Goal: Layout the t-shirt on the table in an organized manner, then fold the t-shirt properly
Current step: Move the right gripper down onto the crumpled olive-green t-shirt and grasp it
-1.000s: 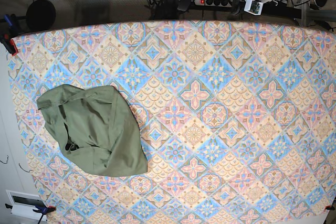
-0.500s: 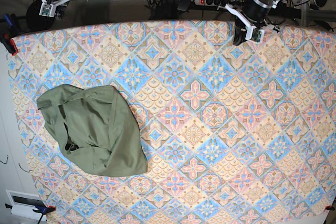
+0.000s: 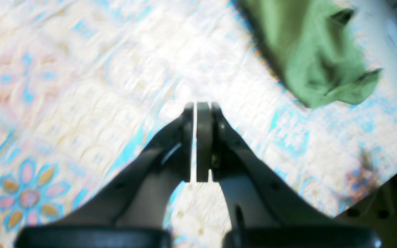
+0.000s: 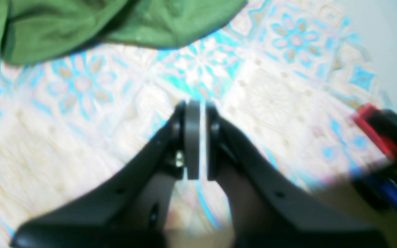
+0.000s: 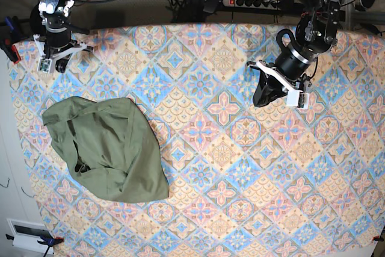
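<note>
From the base view I see the t-shirt (image 5: 107, 148) lying crumpled in a heap on the table (image 5: 240, 173), near that view's left edge. The left gripper (image 5: 260, 97) hangs over the patterned cloth well apart from the garment; the right gripper (image 5: 48, 64) sits near the far left corner, just beyond the heap.

The left wrist view adds what the base view cannot resolve: the left gripper (image 3: 197, 106) has its pads pressed together, holding nothing, with the t-shirt (image 3: 308, 58) far ahead.

The right wrist view shows the right gripper (image 4: 195, 105) with a thin slit between the pads and nothing in it; I read it as barely parted. The t-shirt (image 4: 81, 24) lies ahead. A red clamp (image 4: 377, 127), tiny in the base view, shows plainly at the table edge.
</note>
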Robot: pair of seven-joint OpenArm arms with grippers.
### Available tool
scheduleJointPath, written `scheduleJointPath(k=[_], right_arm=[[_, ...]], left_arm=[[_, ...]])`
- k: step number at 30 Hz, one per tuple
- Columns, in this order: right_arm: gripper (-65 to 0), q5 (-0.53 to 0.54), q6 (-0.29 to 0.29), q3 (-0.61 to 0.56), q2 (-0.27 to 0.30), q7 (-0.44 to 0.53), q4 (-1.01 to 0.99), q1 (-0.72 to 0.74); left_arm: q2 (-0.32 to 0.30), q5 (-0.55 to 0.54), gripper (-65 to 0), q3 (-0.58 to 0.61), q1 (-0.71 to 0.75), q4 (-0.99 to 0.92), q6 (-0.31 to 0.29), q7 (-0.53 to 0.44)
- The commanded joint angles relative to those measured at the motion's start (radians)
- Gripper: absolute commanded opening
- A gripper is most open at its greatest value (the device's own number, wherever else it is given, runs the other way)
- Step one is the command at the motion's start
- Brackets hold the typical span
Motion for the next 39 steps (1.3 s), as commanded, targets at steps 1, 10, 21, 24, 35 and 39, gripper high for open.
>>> scheduleJointPath(k=[1, 10, 21, 24, 35, 39], right_arm=[[-59.5, 0.005, 0.002, 0.006, 0.006, -0.012, 0.016, 0.041], [-40.2, 0.009, 0.002, -0.046, 0.006, -0.101, -0.083, 0.332], [-39.4, 0.009, 0.002, -0.06, 0.006, -0.102, -0.426, 0.569], [-39.4, 0.009, 0.002, -0.058, 0.006, -0.102, -0.479, 0.592], [-40.0, 0.008, 0.004, 0.057, -0.012, -0.101, -0.588, 0.613], [-53.3, 0.037, 0.077, 0.057, -0.014, -0.099, -0.582, 0.609]], left_arm=[[-0.01, -0.005, -64.7, -0.005, -0.009, 0.014, -0.003, -0.014], [-0.013, -0.005, -48.3, -0.004, -0.029, -0.004, -0.003, -0.008], [-0.016, -0.007, -47.3, -0.004, -0.023, -0.007, -0.003, -0.006], [-0.016, -0.008, -47.3, -0.004, -0.022, -0.007, -0.003, -0.006], [-0.016, -0.01, -47.3, 0.002, -0.022, -0.007, -0.003, -0.005], [-0.013, -0.005, -47.3, 0.025, -0.023, -0.007, -0.003, -0.005]])
